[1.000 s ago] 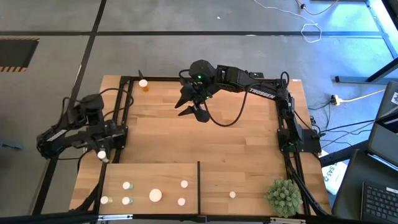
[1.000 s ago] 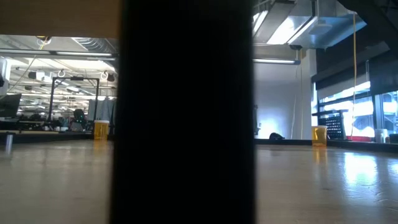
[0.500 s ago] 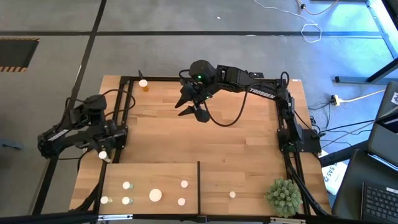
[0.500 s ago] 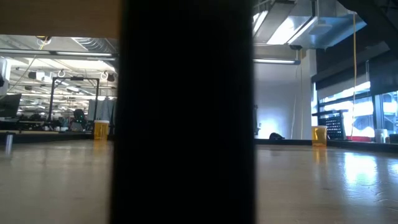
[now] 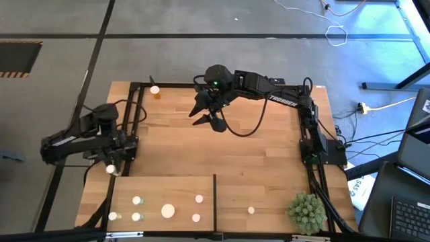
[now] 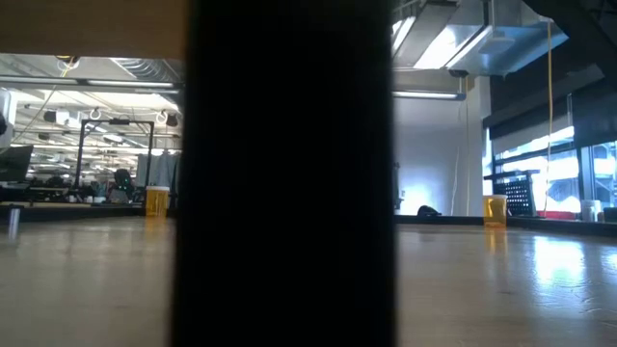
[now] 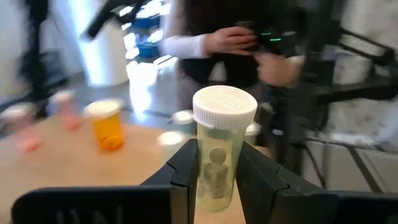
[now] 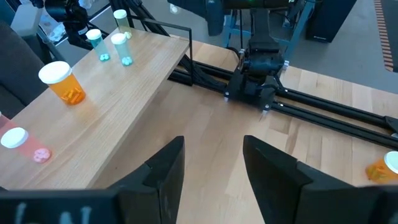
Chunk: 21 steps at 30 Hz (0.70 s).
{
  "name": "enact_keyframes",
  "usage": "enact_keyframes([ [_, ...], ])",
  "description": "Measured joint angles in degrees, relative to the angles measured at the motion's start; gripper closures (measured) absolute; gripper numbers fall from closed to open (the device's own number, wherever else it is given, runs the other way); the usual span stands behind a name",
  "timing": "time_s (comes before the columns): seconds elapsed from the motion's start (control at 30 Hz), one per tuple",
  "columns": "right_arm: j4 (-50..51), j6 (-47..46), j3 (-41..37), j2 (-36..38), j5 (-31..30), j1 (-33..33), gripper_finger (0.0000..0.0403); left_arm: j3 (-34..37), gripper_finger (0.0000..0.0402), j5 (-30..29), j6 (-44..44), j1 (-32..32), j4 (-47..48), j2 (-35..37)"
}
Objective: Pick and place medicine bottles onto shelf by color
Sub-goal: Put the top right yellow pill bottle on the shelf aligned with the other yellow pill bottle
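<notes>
My left gripper [image 5: 109, 168] is at the table's left edge, by the far left corner of the shelf [image 5: 255, 191], shut on a greenish medicine bottle [image 7: 217, 168] with a white cap [image 7: 225, 109]. Several medicine bottles stand upright on the shelf left of its dark divider [image 5: 215, 202], among them a wide white-capped one [image 5: 167, 210]; one [image 5: 251, 210] stands right of it. An orange bottle [image 5: 155, 90] stands at the table's far left. My right gripper [image 5: 208, 117] hangs open over the table's far middle, nothing between its fingers [image 8: 165, 171]. My left gripper pinches the bottle's body [image 7: 217, 158] below the cap between its two fingers [image 7: 186, 168]. The fingers come level, from the table's left. The bottle stands upright in the hold, cap on top; its base shows between the fingers.
A spiky green plant ball [image 5: 306, 212] sits at the near right corner. Black rails [image 5: 134, 121] run along the table's left, far and right sides. In the low view the dark divider [image 6: 289, 173] blocks the middle. A person [image 7: 217, 43] shows beyond the table in the left wrist view.
My left arm has turned its gripper slightly in place. Its gripper has kept the bottle upright at about the same spot by the shelf's corner.
</notes>
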<state>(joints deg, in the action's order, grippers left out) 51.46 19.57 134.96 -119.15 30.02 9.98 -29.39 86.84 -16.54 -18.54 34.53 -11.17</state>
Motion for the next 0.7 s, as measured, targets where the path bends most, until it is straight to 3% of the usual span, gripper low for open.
enact_keyframes([
  [0.17, -0.3, 0.0, 0.0, 0.0, 0.0, 0.0, 0.0237, 0.0, 0.0328, -2.6, 5.8, 1.6, -7.4, -4.6],
  [0.37, -0.4, 0.0, 0.0, 0.0, 0.0, 0.0, 0.0237, 0.0, 0.0328, -5.3, 6.7, 5.4, -14.6, -7.6],
  [0.7, -0.4, 0.0, 0.0, 0.0, 0.0, 0.0, 0.0237, 2.8, 0.0328, -24.1, 19.5, 20.4, -32.2, -8.9],
])
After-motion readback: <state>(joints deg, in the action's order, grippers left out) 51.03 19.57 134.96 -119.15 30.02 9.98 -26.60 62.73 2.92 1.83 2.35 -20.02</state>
